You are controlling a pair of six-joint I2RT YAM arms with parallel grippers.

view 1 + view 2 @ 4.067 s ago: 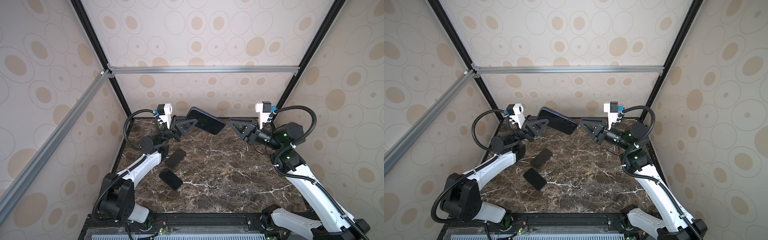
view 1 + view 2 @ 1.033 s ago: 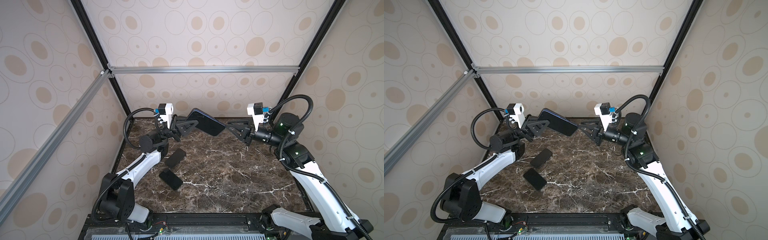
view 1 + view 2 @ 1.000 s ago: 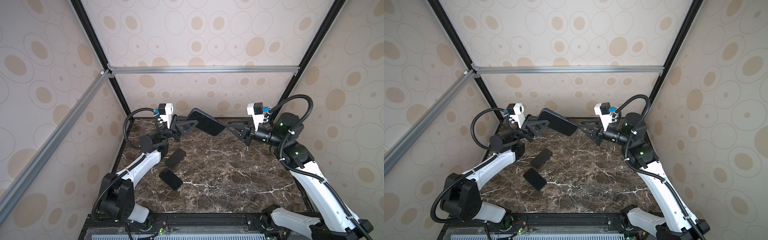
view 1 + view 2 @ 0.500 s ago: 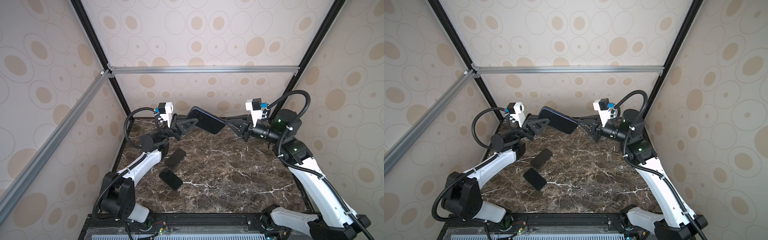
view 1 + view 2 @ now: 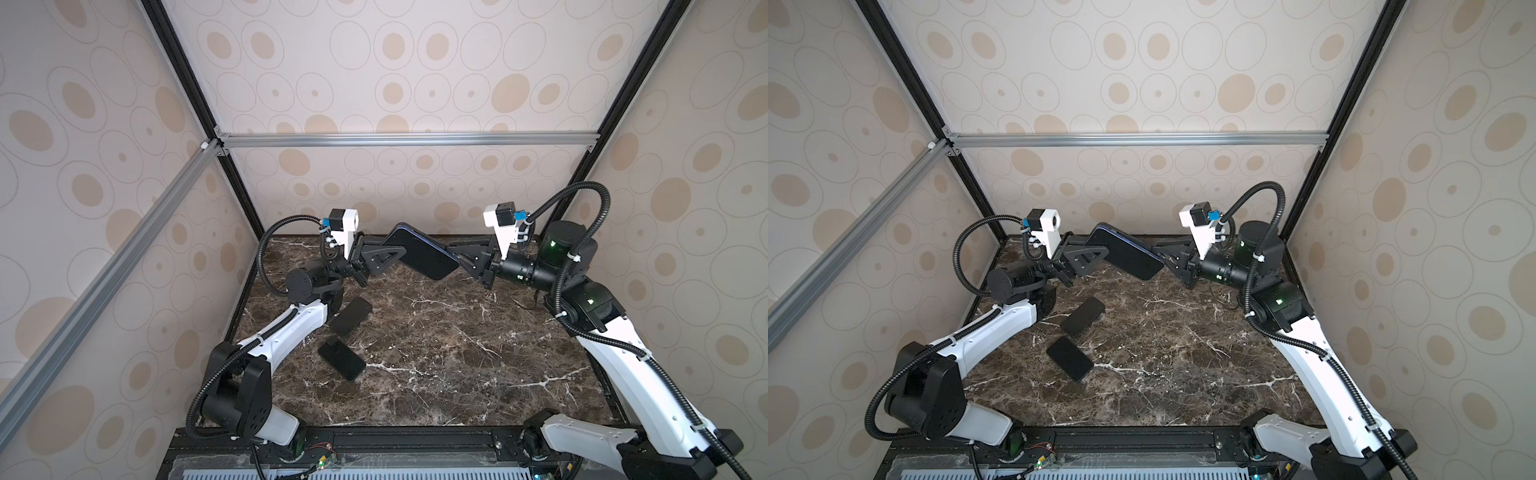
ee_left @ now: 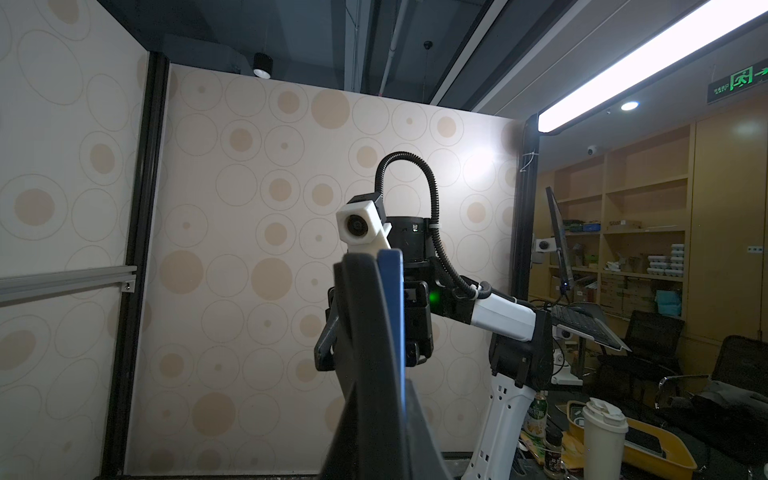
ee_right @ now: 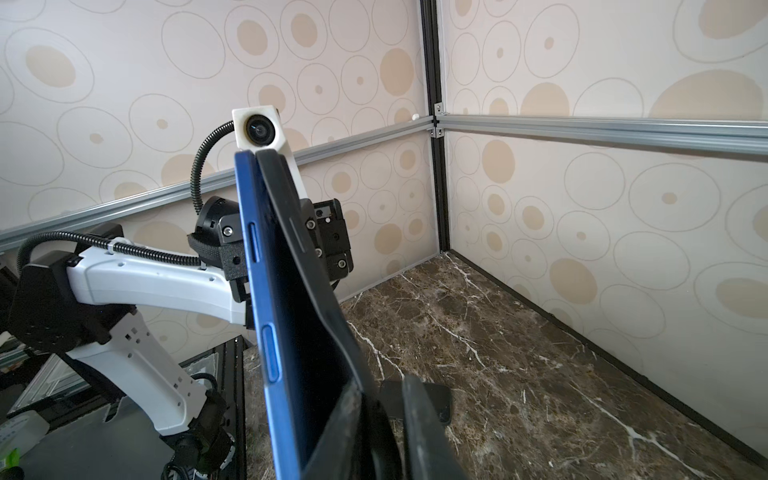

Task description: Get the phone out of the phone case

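A blue-edged phone (image 5: 405, 227) in a black phone case (image 5: 422, 255) hangs in the air over the back of the marble table (image 5: 436, 353), seen in both top views. My left gripper (image 5: 397, 254) is shut on its left end. In the left wrist view the blue phone (image 6: 392, 311) and black case (image 6: 359, 316) stand edge-on between my left gripper's (image 6: 382, 399) fingers. My right gripper (image 5: 456, 256) meets the right end. In the right wrist view the case (image 7: 307, 291) stands slightly off the phone (image 7: 266, 291), its edge running between my right gripper's (image 7: 386, 403) nearly closed fingers.
Two black phone-sized slabs lie flat on the left of the table, one (image 5: 351, 316) beside my left forearm, the other (image 5: 341, 359) nearer the front. Patterned walls with black posts and an aluminium rail (image 5: 395, 139) close in the back and both sides.
My right gripper has turned and moved slightly down at the phone's right end. The left gripper has kept the phone raised and nearly still.
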